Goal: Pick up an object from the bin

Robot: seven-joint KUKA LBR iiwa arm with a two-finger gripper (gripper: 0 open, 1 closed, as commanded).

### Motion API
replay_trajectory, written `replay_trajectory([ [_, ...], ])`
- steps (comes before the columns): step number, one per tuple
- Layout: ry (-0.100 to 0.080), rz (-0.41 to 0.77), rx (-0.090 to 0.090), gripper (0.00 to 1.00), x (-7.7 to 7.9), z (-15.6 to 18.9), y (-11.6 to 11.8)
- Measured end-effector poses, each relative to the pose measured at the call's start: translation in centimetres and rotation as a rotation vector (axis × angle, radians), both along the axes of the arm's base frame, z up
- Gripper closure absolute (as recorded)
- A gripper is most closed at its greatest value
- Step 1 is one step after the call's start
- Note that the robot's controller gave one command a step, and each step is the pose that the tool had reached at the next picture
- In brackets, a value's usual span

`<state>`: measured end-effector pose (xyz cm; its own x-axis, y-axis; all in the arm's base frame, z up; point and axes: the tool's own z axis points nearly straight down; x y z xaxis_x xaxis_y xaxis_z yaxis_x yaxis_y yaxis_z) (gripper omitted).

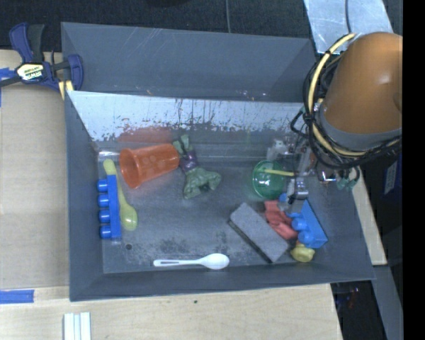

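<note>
My gripper (297, 181) hangs low at the bin's right side, under the orange-domed wrist. Just left of it lies a clear green cup (268, 180) with a yellow stick across it, touching or nearly touching the gripper. Directly below the gripper sit a red piece (278, 219) and a blue toy block (311, 225). A grey rectangular block (258, 232) lies tilted beside them, and a small yellow piece (302, 254) rests at the lower right corner.
An orange cup (149, 165) lies on its side at the back left, beside a green and purple soft toy (199, 180). A blue studded brick (108, 208) and a yellow spoon (125, 205) line the left wall. A white spoon (195, 262) lies by the front wall.
</note>
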<state>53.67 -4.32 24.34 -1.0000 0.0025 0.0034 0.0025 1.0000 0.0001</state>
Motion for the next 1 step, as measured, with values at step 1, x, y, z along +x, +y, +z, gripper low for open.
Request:
replay_trajectory([
  [1, -0.007, 0.001, 0.0, 0.0, 0.15, 0.3, 0.01],
])
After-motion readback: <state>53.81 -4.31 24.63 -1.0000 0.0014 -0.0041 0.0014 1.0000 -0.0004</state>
